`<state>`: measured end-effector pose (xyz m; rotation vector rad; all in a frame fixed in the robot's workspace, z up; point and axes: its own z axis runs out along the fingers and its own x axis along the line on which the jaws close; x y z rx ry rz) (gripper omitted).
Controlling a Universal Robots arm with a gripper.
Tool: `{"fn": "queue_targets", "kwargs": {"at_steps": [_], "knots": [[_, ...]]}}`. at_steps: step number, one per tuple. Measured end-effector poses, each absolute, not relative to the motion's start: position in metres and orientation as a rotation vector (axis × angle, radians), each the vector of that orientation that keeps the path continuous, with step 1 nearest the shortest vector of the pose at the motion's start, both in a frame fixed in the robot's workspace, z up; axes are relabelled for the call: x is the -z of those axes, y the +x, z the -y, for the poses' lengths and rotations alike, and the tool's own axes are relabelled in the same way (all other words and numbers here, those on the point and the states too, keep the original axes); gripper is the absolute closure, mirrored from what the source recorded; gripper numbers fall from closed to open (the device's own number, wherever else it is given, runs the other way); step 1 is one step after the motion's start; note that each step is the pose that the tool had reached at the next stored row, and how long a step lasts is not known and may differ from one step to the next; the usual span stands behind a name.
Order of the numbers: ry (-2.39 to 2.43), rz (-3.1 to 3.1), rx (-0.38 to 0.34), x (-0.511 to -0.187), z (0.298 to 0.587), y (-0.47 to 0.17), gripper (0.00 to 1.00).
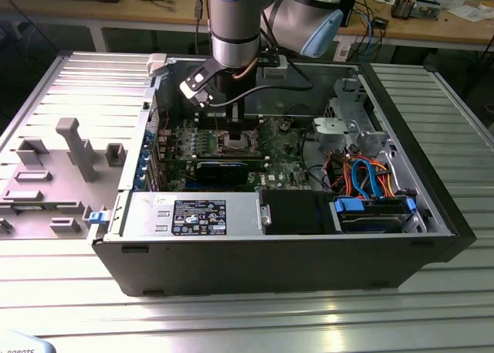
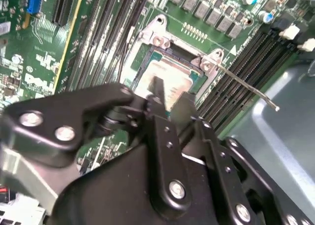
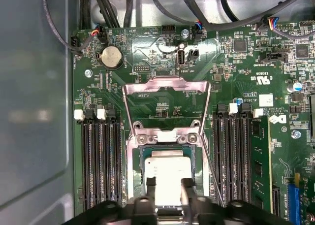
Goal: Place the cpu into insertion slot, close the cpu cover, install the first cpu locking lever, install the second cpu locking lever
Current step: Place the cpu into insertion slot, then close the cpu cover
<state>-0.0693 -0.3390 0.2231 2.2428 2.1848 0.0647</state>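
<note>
The gripper is seen low inside the open computer case, directly above the socket area. In the first wrist view, the gripper hangs over the cpu with its two fingers parted and nothing clamped between them. The gap between them looks narrower than the chip itself.

The cpu is found lying flat within the insertion slot, its dull silver top facing up and framed by the slot's metal rim. It appears to be seated, though the contact underneath cannot be checked.

The cpu cover is swung back and stands open beyond the slot, over the green circuit board. In the second wrist view, one thin locking lever is seen sticking out free past the slot's corner, not latched. The gripper is shown just above the cpu there too. Long memory slots flank the socket on both sides.

The chip is judged light, rigid and smooth-topped, so it could slip. Its underside and the socket contacts are surely delicate, so it would best be held by two opposite edges and never pressed hard. The cover is thin sheet metal, stiff on its hinge, and best taken at its free edge.
</note>
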Motion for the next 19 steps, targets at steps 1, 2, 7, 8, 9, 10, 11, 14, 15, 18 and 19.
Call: {"fn": "queue_targets", "kwargs": {"at_steps": [1,2,7,8,9,10,11,14,15,18,19], "knots": [[2.243,-2.185,-0.065,-0.2231,0.339,-0.0693,0.71],[2.243,-2.185,-0.064,-0.2232,0.339,-0.0693,0.83],[2.243,-2.185,-0.065,-0.2231,0.339,-0.0693,0.89],[2.243,-2.185,-0.065,-0.2231,0.339,-0.0693,0.89],[2.243,-2.185,-0.065,-0.2231,0.339,-0.0693,0.89],[2.243,-2.185,-0.065,-0.2231,0.339,-0.0693,0.89],[2.243,-2.185,-0.065,-0.2231,0.339,-0.0693,0.89],[2.243,-2.185,-0.065,-0.2232,0.339,-0.0693,0.89],[2.243,-2.185,-0.065,-0.2231,0.339,-0.0693,0.89],[2.243,-2.185,-0.065,-0.2231,0.339,-0.0693,0.89],[2.243,-2.186,-0.065,-0.2231,0.339,-0.0691,0.89]]}}
